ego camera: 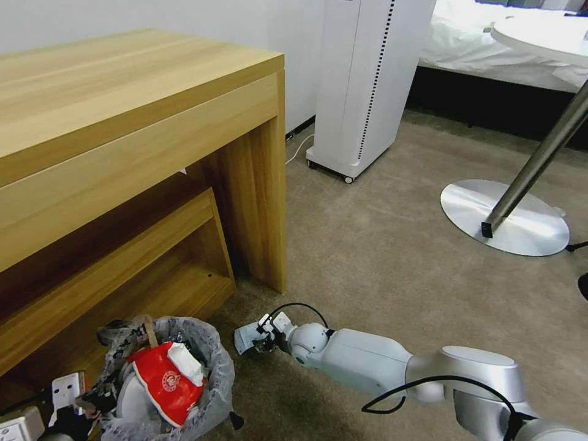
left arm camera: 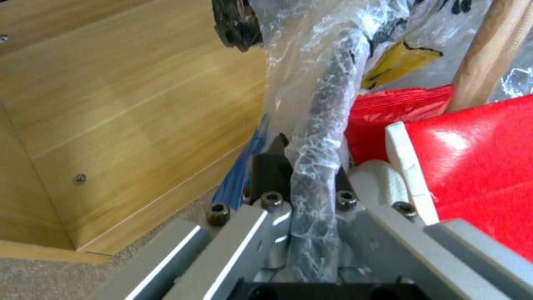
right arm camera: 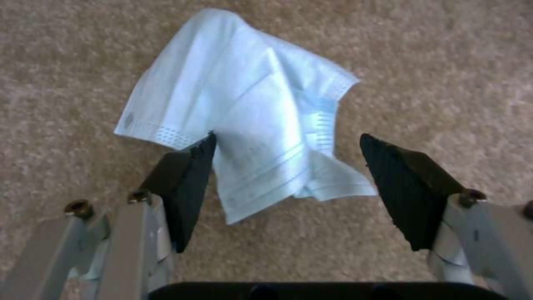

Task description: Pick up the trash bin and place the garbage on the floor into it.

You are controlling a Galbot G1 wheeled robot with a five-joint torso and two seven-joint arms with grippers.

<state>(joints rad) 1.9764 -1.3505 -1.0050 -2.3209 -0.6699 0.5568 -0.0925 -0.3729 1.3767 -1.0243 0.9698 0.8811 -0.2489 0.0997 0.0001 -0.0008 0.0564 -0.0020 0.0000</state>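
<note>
Setting: beige carpet floor (ego camera: 380,257) beside a wooden desk (ego camera: 122,122); white appliance on castors (ego camera: 361,92) and a round metal stand base (ego camera: 505,217) farther off.

Item 1, trash bin (ego camera: 165,380): at the foot of the desk, lined with a crinkly bag. Already holds red wrappers (ego camera: 162,380), white pieces and a wooden stick (ego camera: 149,331). My left gripper (left arm camera: 311,183) is pinched onto its bagged rim, one finger outside, one inside.

Item 2, pale blue mask (right arm camera: 244,125): the remaining garbage I can see, lying crumpled on the carpet just beside the bin.

Item 3, my right gripper (right arm camera: 286,183): spread wide, low over the mask, one pad (right arm camera: 191,183) touching its edge, the other (right arm camera: 405,187) clear of it.

Risks, as I judge them: the mask is thin and limp, so closing too high may catch only a fold, which could slip free on the lift; closing too low may drag carpet pile. The bin's slick liner could slide in my left grip.

Pose: right arm reaching out long and low across the floor toward the bin, wrist pitched down; left arm tucked close at the bin's near side.
</note>
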